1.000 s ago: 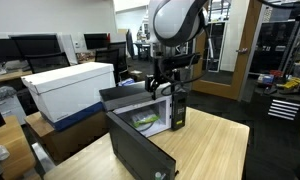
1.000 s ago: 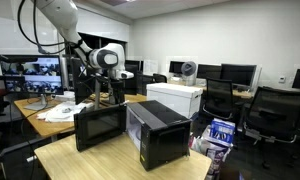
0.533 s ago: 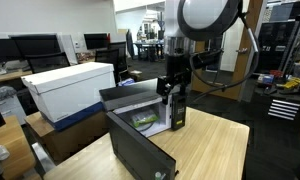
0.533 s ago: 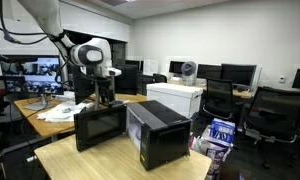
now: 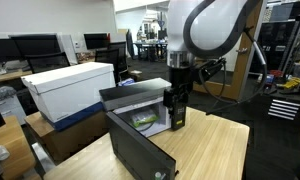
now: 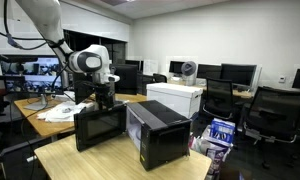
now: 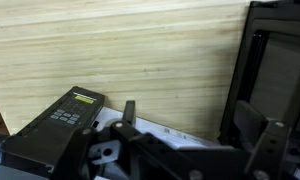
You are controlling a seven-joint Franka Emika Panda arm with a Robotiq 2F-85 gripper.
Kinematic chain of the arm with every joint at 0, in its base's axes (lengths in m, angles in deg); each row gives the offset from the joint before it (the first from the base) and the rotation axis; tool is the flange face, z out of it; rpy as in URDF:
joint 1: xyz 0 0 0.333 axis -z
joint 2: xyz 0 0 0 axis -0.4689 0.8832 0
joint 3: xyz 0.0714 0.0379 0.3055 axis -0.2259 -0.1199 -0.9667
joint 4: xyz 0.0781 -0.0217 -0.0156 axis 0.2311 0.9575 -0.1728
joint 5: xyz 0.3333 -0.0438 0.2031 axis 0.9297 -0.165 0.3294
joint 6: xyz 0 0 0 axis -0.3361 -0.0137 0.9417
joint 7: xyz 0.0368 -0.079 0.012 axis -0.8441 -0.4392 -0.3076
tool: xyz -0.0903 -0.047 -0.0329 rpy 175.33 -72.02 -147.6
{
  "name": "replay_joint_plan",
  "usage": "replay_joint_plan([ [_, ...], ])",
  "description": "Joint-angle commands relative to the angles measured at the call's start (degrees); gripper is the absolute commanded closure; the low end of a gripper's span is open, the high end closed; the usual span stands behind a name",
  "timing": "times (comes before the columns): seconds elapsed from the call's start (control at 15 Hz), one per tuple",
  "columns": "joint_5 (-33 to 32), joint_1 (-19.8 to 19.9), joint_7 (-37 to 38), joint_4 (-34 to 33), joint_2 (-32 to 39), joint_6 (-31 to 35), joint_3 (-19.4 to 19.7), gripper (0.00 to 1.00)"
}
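A black microwave [image 5: 130,100] stands on a wooden table [image 5: 215,150] with its door [image 5: 140,152] swung wide open. A green-and-white packet [image 5: 145,121] sits inside. My gripper [image 5: 175,103] hangs beside the microwave's control-panel side, pointing down. It also shows in an exterior view [image 6: 103,98], behind the open door [image 6: 100,126]. In the wrist view my gripper [image 7: 190,122] is open and empty. The control panel [image 7: 65,115] lies below left and the dark door [image 7: 275,70] at the right, over bare table [image 7: 120,50].
A large white box [image 5: 70,85] stands beside the microwave, also seen in an exterior view [image 6: 175,98]. Desks with monitors [image 6: 235,73] and office chairs [image 6: 270,110] ring the table. A tool cabinet [image 5: 285,105] stands in the background.
The arm has swung sideways along the microwave's control-panel side and the gripper has come down a little. The microwave and its door have not moved.
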Motion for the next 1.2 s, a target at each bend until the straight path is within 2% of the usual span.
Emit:
replay_joint_plan([
  [0.0,-5.4,-3.2,-1.6,6.1,-1.9,6.6,-1.2,0.00],
  [0.33,-8.2,-6.6,-4.5,9.9,-3.9,16.0,-4.0,0.00],
  [0.53,-4.8,-6.4,-9.6,11.2,-5.1,20.3,-7.0,0.00],
  [0.6,-2.8,-5.9,-12.0,11.6,-5.2,21.6,-8.4,0.03],
  [0.67,-0.6,-5.2,-15.1,11.8,-4.9,22.6,-10.1,0.27],
  [0.8,5.1,-1.8,-23.9,11.9,-3.7,24.1,-15.7,0.30],
  [0.87,7.8,-0.2,-27.8,11.6,-3.2,23.9,-18.2,0.37],
  [0.93,11.8,2.3,-34.2,11.4,-2.8,23.7,-21.5,0.50],
  [1.13,17.0,7.1,-45.5,10.7,-1.2,23.4,-25.7,0.76],
])
